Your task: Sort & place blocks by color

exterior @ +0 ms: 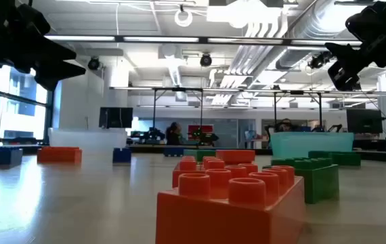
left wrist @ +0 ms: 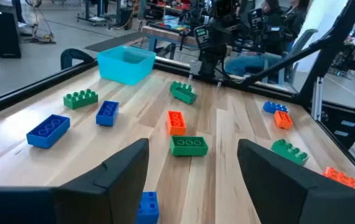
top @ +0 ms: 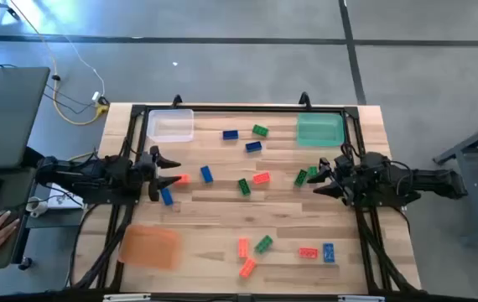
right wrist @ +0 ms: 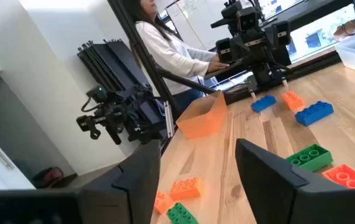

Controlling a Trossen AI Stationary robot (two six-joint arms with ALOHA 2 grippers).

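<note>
Two matte black jointed arms [top: 96, 174], blunt wedge-shaped fingers [left wrist: 124, 171], seemingly unmarked

Grey floor [top: 239, 59], exposed ceiling ducts [exterior: 294, 27], windows [exterior: 3, 102] at one side.

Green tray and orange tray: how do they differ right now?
The green tray sits at the table's far right corner, close to the right gripper; the orange tray sits at the near left corner, nearer the left gripper. Green blocks lie just in front of the green tray, while the nearest orange block lies farther from the orange tray. Both trays look empty, and both grippers are open, holding nothing.
</note>
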